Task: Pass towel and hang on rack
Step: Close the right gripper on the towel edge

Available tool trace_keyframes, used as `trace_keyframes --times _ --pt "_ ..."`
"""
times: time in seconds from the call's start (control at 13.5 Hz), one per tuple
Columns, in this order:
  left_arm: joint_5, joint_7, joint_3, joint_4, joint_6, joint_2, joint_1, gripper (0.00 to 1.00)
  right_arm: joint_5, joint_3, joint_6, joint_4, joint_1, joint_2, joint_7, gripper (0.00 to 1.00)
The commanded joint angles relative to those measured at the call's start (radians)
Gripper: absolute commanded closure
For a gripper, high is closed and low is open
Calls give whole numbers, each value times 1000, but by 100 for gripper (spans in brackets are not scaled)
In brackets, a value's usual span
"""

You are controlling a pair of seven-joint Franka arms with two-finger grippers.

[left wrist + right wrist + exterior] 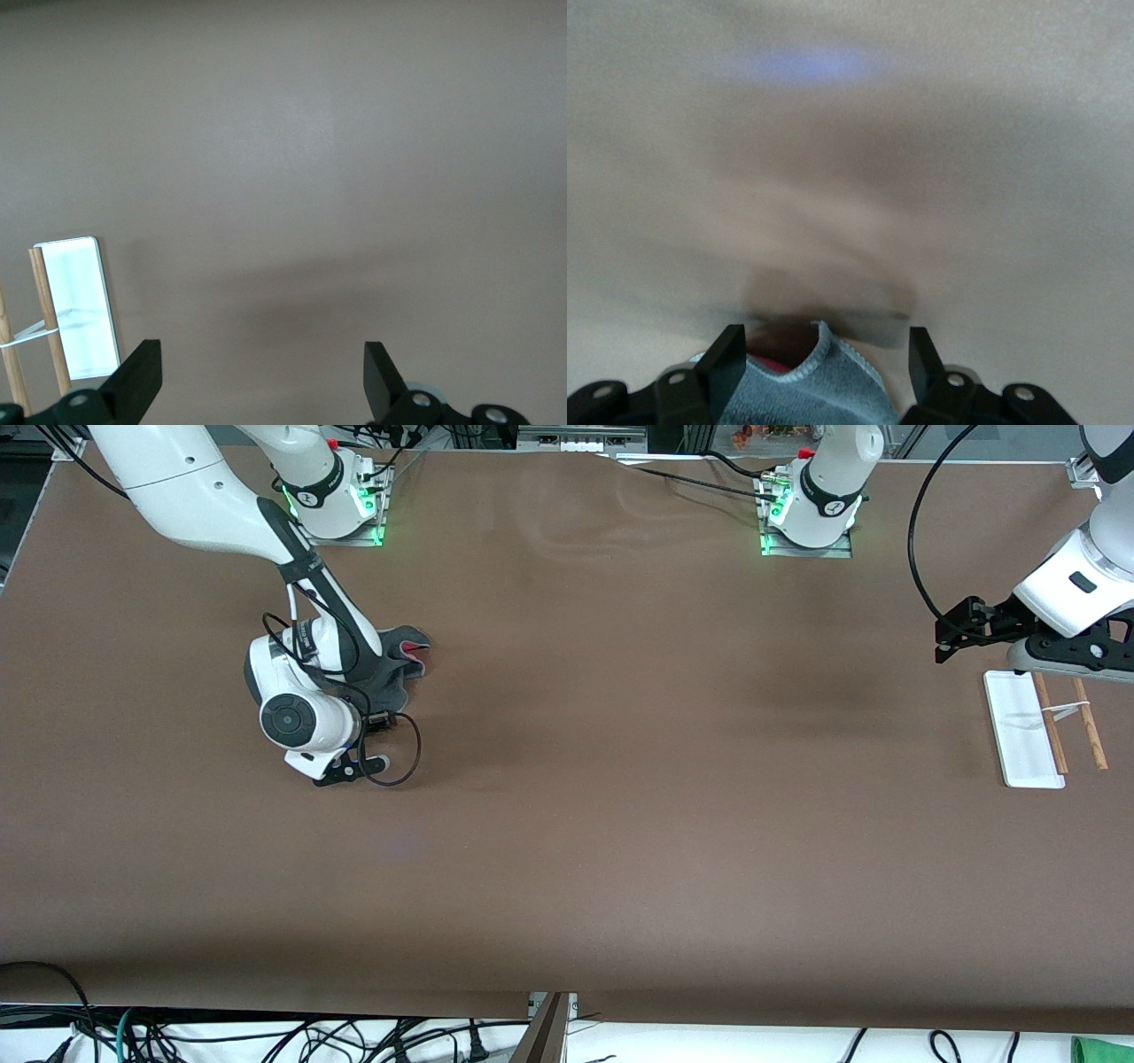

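The towel (409, 657) lies crumpled on the brown table toward the right arm's end, dark grey with pale edging and a red underside showing. My right arm reaches down over it and partly hides its own fingers in the front view. In the right wrist view my right gripper (826, 359) is open, and a raised fold of the towel (811, 394) sits between its fingers. The rack (1023, 731), a white base with two wooden rods (1052, 726), stands toward the left arm's end. My left gripper (942, 642) hangs open and empty high above the table.
A black cable loop (397, 751) hangs from the right wrist, close to the table. Both arm bases (811, 514) stand along the table's edge farthest from the front camera. Loose cables and a green cloth scrap (1103, 1050) lie below the nearest edge.
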Motion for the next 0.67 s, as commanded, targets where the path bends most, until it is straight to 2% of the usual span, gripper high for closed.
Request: trace_keyframes --times 0.0,0.22,0.59 --pt "-11 14 -6 31 -23 15 10 0 -10 0 -10 -37 -3 -36 0 32" --pt "-11 14 -6 31 -23 15 10 0 -9 0 -10 -42 -5 -36 2 39" --pt "-11 14 -6 31 -23 15 10 0 -4 -2 -30 -52 -8 -36 9 91"
